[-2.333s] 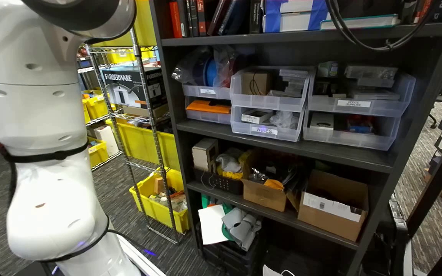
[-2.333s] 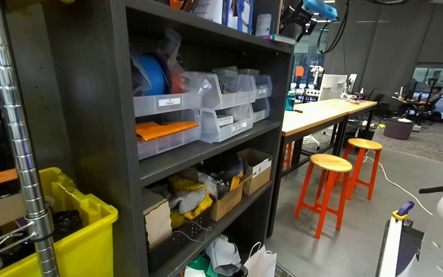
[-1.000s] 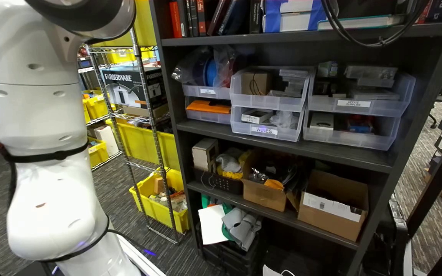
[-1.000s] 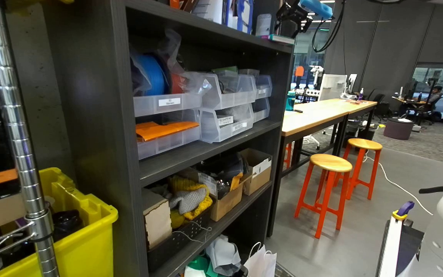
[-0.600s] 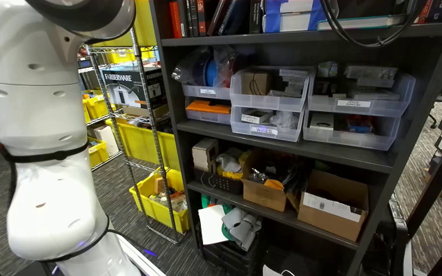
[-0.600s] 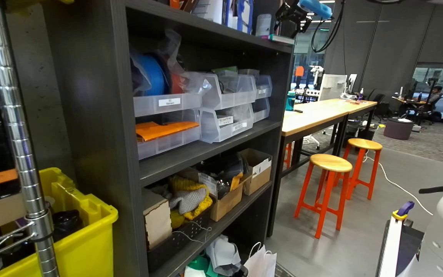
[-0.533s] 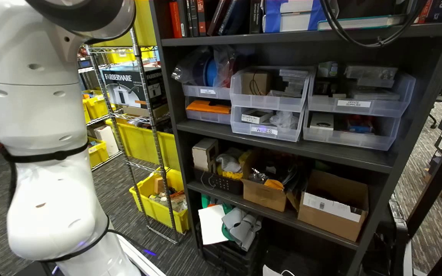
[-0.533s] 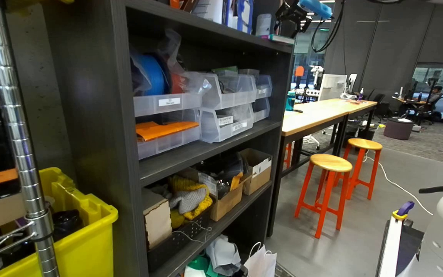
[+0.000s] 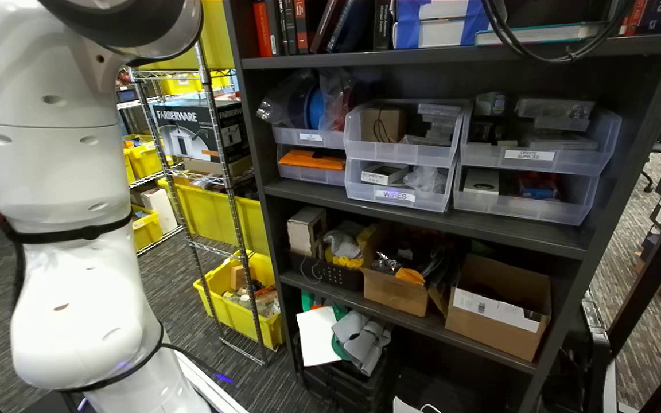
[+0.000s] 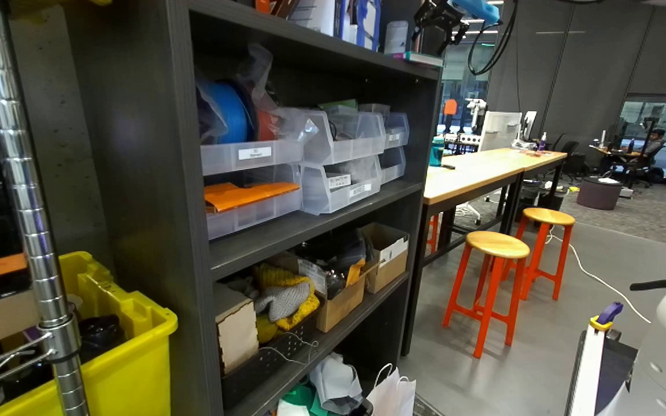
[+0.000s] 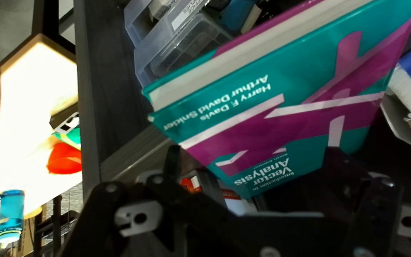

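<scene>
Along the top board of the dark bookcase (image 9: 434,56), a row of upright red and black hardbacks (image 9: 302,28) leads to a thick blue-and-white stack (image 9: 442,31). Past that, a glossy teal-and-purple hardcover book (image 11: 280,89) lies flat, partly jutting over the front edge. A looped black cable (image 9: 570,55) hangs across it in an exterior view. Underneath sit clear plastic bins (image 9: 402,152) with white labels, then open brown cardboard boxes (image 9: 488,332). Beyond the bookcase I see a pale wooden table (image 10: 477,167) bearing a teal bottle (image 10: 437,151), with round orange-legged stools (image 10: 497,244) beside it.

The smooth white robot arm (image 9: 66,229) rises upright, then bends over at the top. Its black pincer (image 11: 253,151) tilts down to the book, below a blue wrist part (image 10: 474,10). The pincer is spread wide, the title "Introduction to Vector Analysis" showing between its fingers; I cannot tell whether they touch the cover. Crossing purple and white bands mark that cover, and the page block is pale grey.
</scene>
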You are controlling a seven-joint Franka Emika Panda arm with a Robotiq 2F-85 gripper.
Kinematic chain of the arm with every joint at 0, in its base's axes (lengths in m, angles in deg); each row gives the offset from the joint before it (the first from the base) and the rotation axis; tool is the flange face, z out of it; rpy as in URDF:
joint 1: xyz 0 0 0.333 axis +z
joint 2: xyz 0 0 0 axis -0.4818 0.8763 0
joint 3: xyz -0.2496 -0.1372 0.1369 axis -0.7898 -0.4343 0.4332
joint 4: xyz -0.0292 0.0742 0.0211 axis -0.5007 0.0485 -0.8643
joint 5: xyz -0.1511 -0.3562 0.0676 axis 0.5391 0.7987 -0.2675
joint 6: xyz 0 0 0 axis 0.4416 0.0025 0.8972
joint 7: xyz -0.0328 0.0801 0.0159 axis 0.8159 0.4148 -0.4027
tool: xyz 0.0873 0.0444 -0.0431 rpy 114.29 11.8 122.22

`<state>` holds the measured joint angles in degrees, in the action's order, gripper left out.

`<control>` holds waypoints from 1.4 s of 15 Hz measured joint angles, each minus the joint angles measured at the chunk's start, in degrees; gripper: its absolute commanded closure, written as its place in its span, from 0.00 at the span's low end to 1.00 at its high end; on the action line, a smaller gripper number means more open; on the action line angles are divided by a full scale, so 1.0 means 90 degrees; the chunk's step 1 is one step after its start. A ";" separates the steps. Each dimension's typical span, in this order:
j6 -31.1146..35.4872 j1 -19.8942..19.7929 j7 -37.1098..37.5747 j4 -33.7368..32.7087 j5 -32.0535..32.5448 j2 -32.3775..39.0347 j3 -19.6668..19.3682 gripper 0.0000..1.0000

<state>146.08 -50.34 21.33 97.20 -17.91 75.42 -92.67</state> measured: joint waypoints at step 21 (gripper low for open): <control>-0.0377 -0.0036 0.0000 0.0004 0.0396 0.0031 -0.0109 0.00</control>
<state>142.69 -50.66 21.32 97.23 -14.35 75.69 -93.65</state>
